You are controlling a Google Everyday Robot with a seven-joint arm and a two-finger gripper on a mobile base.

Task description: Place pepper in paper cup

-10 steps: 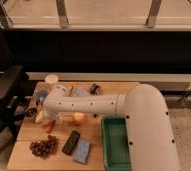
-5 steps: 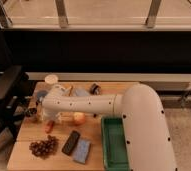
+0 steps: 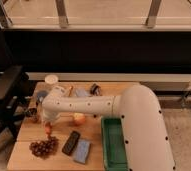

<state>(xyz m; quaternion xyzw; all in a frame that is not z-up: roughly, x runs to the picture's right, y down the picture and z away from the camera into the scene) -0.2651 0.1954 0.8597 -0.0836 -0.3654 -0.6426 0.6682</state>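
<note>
The gripper point(image 3: 48, 120) was found lowered onto the pepper point(image 3: 48, 129), on the near side of the paper cup point(image 3: 51, 80) and well apart from it. Its fingers, spread wide a second before, had been drawn fully together, and a grip on the pepper's upper end was judged to have been made. The pepper had not been shifted from its spot on the table point(image 3: 24, 156). The grasp was thus taken as just completed, with the lift and the carry to the paper cup still owed. The fingertips and their contact were hidden beneath the wrist, only the pepper's lower end was shown, and the cup's inside could not be seen.
</note>
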